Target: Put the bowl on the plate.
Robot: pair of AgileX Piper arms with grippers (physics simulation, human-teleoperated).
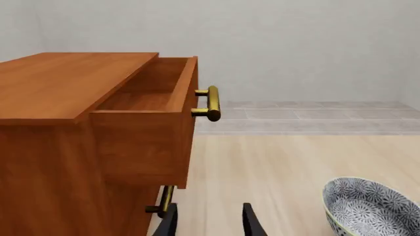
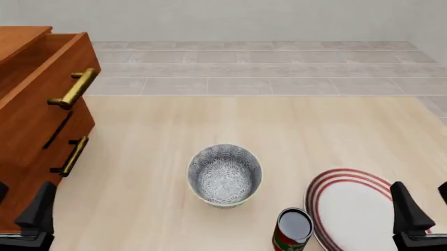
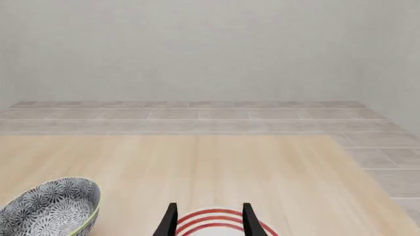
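The bowl [image 2: 224,175], floral grey-and-white inside with a pale rim, stands upright on the wooden table near the middle front. To its right, close to the front edge, lies the white plate [image 2: 353,208] with red rings. My left gripper [image 2: 20,203] is open and empty at the front left, well apart from the bowl. Over the plate's right side my right gripper [image 2: 424,203] stands open, holding nothing. The left wrist view shows the left gripper [image 1: 208,223] and the bowl [image 1: 371,209] off to one side. In the right wrist view the plate [image 3: 210,230] shows between the open right gripper [image 3: 208,219] fingers, with the bowl [image 3: 49,209] aside.
A small red can [image 2: 293,230] stands between bowl and plate at the front edge. A wooden cabinet [image 2: 28,130] fills the left side, its top drawer [image 1: 154,98] pulled open, with brass handles [image 2: 73,88]. A tiled floor lies beyond the table's far edge.
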